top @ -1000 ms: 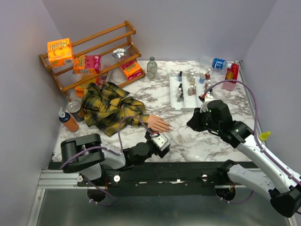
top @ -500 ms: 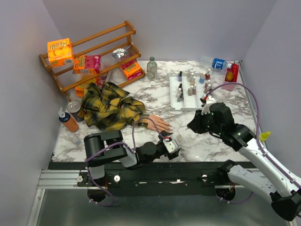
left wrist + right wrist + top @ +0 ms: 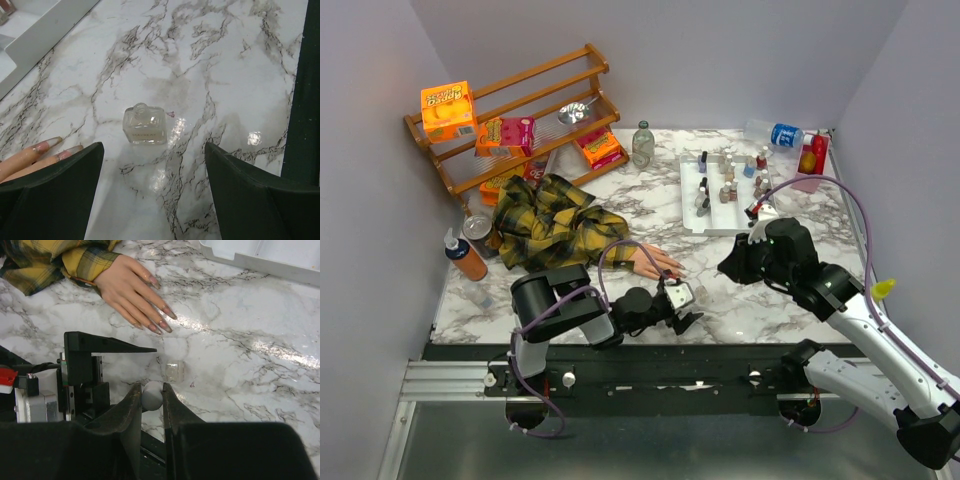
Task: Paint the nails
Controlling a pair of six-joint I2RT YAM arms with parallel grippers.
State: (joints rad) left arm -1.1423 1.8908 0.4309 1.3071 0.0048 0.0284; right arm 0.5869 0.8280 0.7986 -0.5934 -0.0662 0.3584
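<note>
Bottles first: a small clear polish bottle (image 3: 144, 125) stands upright on the marble table (image 3: 770, 300) with its neck uncapped, and whatever it holds is as pale as the glass. My left gripper (image 3: 153, 150) sits low in front of it with its jaws spread wide; the bottle stands in the gap ahead of them and touches neither finger. My right gripper (image 3: 151, 386) hangs above the same spot, its jaws pinched tight on a small white cap (image 3: 152, 397); I cannot tell whether a brush hangs under it.

The nails (image 3: 162, 327) lie just beside the bottle. They tip the fingers of a peach mannequin hand (image 3: 127, 287) that rests flat on the marble, sticking out of a yellow-and-black plaid sleeve (image 3: 545, 225). They look pinkish and glossy.

Farther back, a white tray (image 3: 715, 230) holds a cluster of upright nail-polish bottles (image 3: 725, 180) in several colours. A wooden rack (image 3: 520, 110) at the back left carries an orange box (image 3: 448, 108) and a pink box (image 3: 518, 130). An orange squeeze bottle (image 3: 465, 257) stands near the sleeve
</note>
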